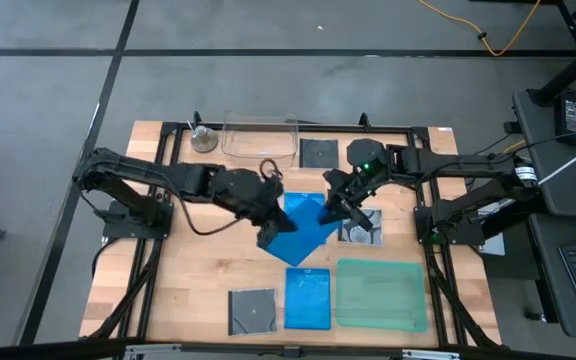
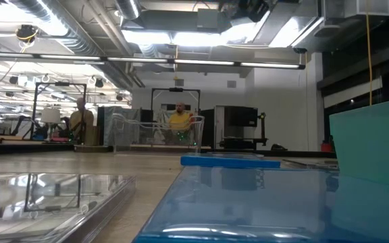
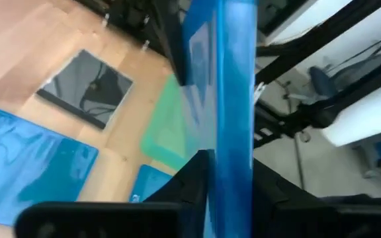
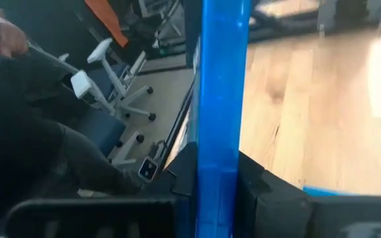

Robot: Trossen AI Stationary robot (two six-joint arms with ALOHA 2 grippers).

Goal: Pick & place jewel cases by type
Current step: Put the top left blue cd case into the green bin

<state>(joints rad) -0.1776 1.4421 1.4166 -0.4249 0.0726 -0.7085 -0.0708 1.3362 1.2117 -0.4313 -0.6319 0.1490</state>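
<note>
Bright blue rectangular plastic jewel case (image 1: 300,228) sits mid-table, turned diamond-wise, long axis running diagonally from near-left to far-right. Both grippers are on it. Left gripper (image 1: 271,232) is at its left corner, jaws pinching the case edge; the left wrist view shows the blue edge (image 3: 233,99) standing straight up between the dark fingers (image 3: 194,178). Right gripper (image 1: 334,207) is at the far-right corner, jaws likewise closed on the case edge (image 4: 220,99), with dark fingers (image 4: 260,192) either side of it.

Containers: clear plastic rectangular tub (image 1: 259,140) at the far edge, centre-left; nothing visible inside it. Larger green translucent flat tray (image 1: 382,294) at near right; cannot tell any contents.

Around it: a second blue rectangular case (image 1: 308,298) lies flat at the near edge, long axis near-to-far, just left of the green tray. Dark grey square CD case (image 1: 253,310) is flat just left of that. Another dark square CD case (image 1: 319,153) is at the far edge, right of the tub. Black-and-white patterned square case (image 1: 361,228) lies just right of the held case, partly under the right gripper. Small round grey object (image 1: 204,140) sits left of the tub.

Low view: people in the room beyond the table.
</note>
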